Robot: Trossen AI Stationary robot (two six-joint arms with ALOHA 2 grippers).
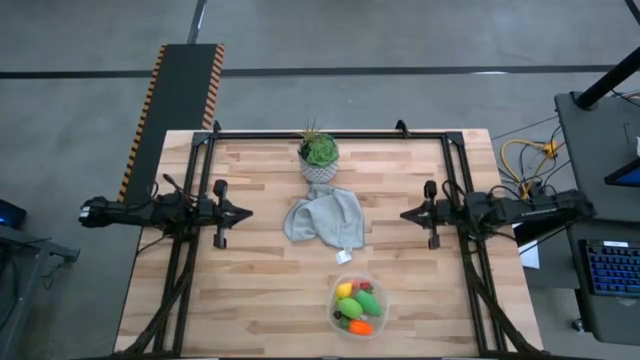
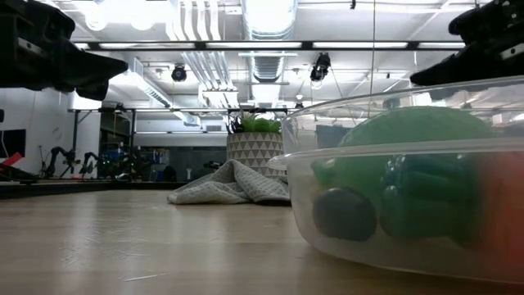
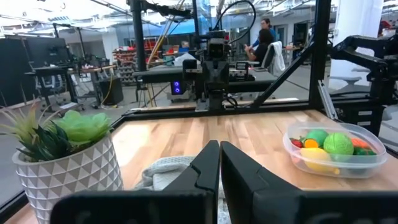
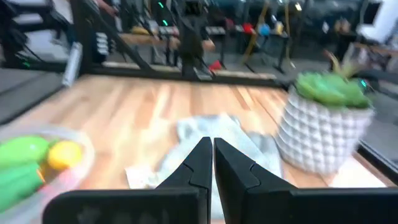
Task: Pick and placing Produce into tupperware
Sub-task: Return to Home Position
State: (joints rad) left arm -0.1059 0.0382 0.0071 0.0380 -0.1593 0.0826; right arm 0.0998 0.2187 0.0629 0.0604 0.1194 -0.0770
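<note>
Table (image 1: 250,290): tupperware (image 1: 384,300) of produce (image 1: 357,305) near front edge.

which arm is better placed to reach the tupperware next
Right, probably: the tupperware sits nearer the right gripper than the left gripper; both are shut and empty.

Left arm (image 1: 150,212): horizontal at mid-left of the high view, pointing toward frame centre. Left gripper (image 1: 243,212): fingers pressed together, nothing between them (its wrist view agrees). Right arm (image 1: 520,208): mirrored at mid-right, pointing inward. Right gripper (image 1: 407,213): fingers likewise closed, empty. The two grippers face each other at the same frame height, well apart.
</note>
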